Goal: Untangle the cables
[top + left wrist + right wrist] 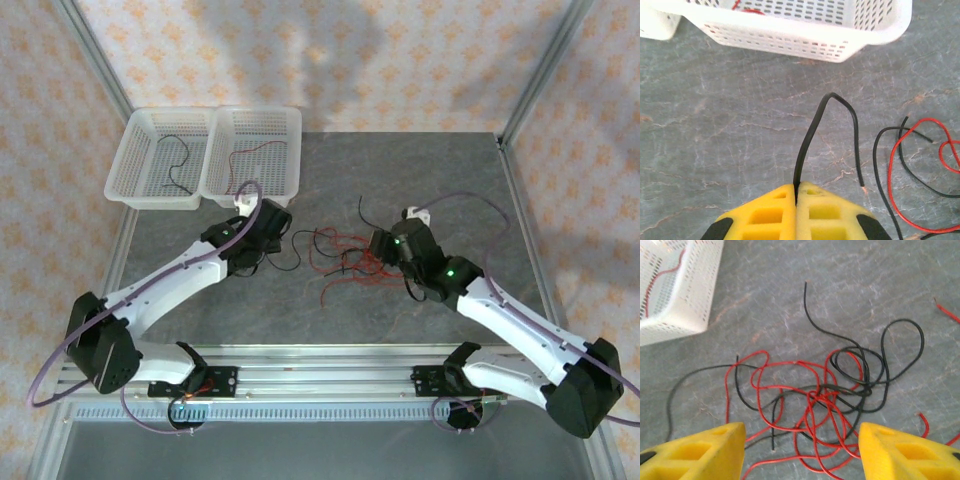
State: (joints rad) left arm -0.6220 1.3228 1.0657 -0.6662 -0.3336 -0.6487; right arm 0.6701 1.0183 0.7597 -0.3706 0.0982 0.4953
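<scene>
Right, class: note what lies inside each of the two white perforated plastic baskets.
The left white perforated plastic basket holds one thin black wire. The right basket holds one thin red wire. The left arm covers part of the right basket's near rim, so anything there is hidden.

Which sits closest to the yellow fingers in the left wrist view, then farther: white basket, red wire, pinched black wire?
1. Pinched black wire, clamped between the left fingers.
2. Red wire, lying to the right.
3. White basket, farthest, along the top.
</scene>
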